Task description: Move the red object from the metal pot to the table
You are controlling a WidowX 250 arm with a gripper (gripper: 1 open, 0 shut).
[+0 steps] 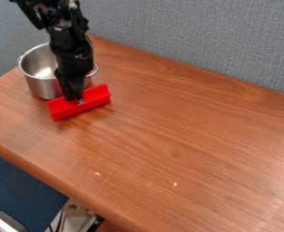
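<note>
The red object (81, 101), a bright rectangular block, lies on the reddish-brown table (169, 136) just in front of the metal pot (41, 71), at the upper left. My black gripper (76, 91) points almost straight down and is shut on the block's middle. The block's underside looks to rest on the wood. The pot stands upright behind the arm, its inside showing nothing, and its right rim is partly hidden by the arm.
The table's near edge runs diagonally along the lower left. A blue-grey wall (217, 36) backs the table. Some metal framework (77, 220) shows below the front edge.
</note>
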